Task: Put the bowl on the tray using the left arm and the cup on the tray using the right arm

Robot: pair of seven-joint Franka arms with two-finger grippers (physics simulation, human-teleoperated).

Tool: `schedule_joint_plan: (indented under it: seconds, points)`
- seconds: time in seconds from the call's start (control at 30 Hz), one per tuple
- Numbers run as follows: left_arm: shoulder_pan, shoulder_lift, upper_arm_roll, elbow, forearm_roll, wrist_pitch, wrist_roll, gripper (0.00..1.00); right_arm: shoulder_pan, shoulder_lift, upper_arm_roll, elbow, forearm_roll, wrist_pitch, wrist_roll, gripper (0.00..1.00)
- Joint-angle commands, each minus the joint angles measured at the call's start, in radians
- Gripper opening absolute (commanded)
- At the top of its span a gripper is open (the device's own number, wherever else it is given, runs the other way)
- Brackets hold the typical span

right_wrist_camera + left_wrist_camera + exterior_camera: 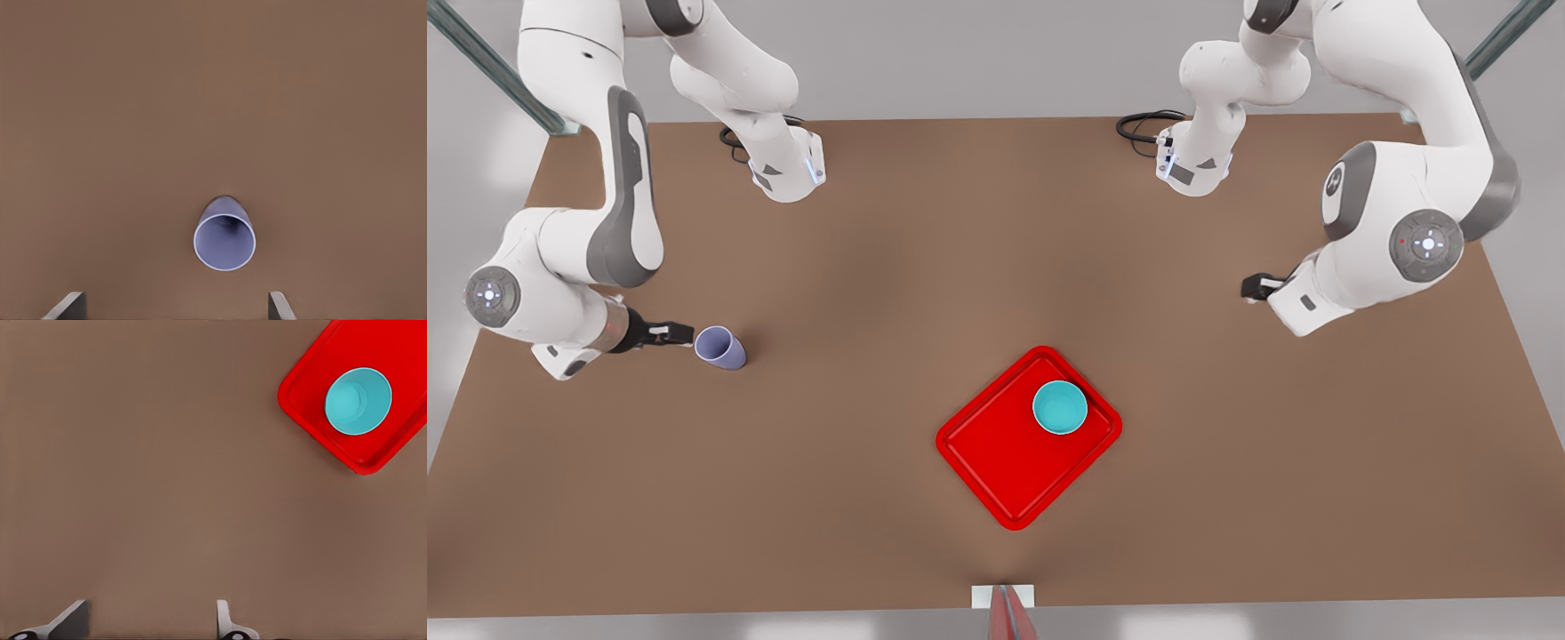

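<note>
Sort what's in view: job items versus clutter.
Job:
- bowl, on the tray
- cup, on the table
- right pincer, open beside the cup
- left pincer, open, apart from the tray

Just lying about:
- black cables

A plain brown table (871, 489) stands before a pale grey wall (978, 53).

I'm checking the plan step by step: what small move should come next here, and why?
Probably lower the right gripper around the cup. The bowl already sits on the tray, while the cup stands on the table just ahead of the open fingers. The left gripper waits open, apart from the tray.
</note>
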Motion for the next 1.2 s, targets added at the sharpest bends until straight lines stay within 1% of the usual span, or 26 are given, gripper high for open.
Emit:
schedule_joint_plan:
  seconds: [0.0, 0.03, 0.1, 0.17, 0.27, 0.47, 0.5, 0.57, 0.7, 1.0, 1.03, 1.07, 1.13, 1.17]
  points:
    - [0.001, 0.001, 0.002, 0.002, 0.059, 0.001, -0.002, 1.0, -0.001, -0.002, 0.0, -0.022, 0.002, 0.017, 0.0, 1.0]
    - [0.001, -0.012, 0.003, 0.004, 0.059, -0.004, 0.0, 1.0, -0.006, -0.002, 0.0, -0.057, 0.002, 0.033, 0.0, 1.0]
    - [-0.007, -0.013, -0.002, 0.004, 0.125, 0.008, -0.003, 1.0, -0.015, -0.001, -0.003, -0.133, 0.002, 0.104, 0.0, 1.0]
    - [-0.007, -0.019, -0.018, 0.01, 0.113, -0.002, 0.011, 1.0, -0.017, 0.004, -0.008, -0.176, 0.002, 0.142, 0.0, 1.0]
    - [-0.007, -0.047, -0.026, 0.001, 0.07, -0.024, 0.035, 1.0, -0.031, 0.034, -0.008, -0.182, 0.0, 0.158, 0.0, 1.0]
    - [-0.007, -0.044, -0.043, -0.005, 0.068, -0.027, 0.032, 1.0, -0.037, 0.059, -0.008, -0.197, -0.001, 0.173, -0.002, 1.0]
    - [-0.007, -0.041, -0.043, -0.005, 0.068, -0.032, 0.032, 1.0, -0.037, 0.068, -0.035, -0.208, -0.005, 0.187, -0.002, 1.0]
    - [-0.007, -0.035, -0.043, -0.013, 0.068, -0.032, 0.032, 1.0, -0.041, 0.074, -0.052, -0.234, -0.006, 0.224, -0.005, 1.0]
    - [-0.007, -0.036, -0.043, -0.021, 0.068, -0.033, 0.032, 1.0, -0.051, 0.13, -0.054, -0.231, -0.006, 0.227, -0.005, 1.0]
    - [-0.007, -0.041, -0.043, -0.025, 0.067, -0.047, 0.032, 1.0, -0.06, 0.176, -0.054, -0.234, -0.006, 0.23, -0.006, 1.0]
    - [-0.007, -0.041, -0.043, -0.025, 0.067, -0.047, 0.032, 1.0, -0.066, 0.18, -0.054, -0.232, -0.006, 0.23, -0.006, 0.96]
    - [-0.007, -0.041, -0.043, -0.025, 0.067, -0.047, 0.032, 1.0, -0.067, 0.186, -0.052, -0.232, -0.008, 0.23, -0.008, 0.88]
    - [-0.007, -0.041, -0.043, -0.025, 0.067, -0.047, 0.032, 1.0, -0.067, 0.202, -0.054, -0.229, -0.006, 0.228, -0.008, 0.55]
    - [-0.007, -0.041, -0.043, -0.025, 0.067, -0.047, 0.032, 1.0, -0.067, 0.208, -0.052, -0.226, -0.006, 0.228, -0.008, 0.46]
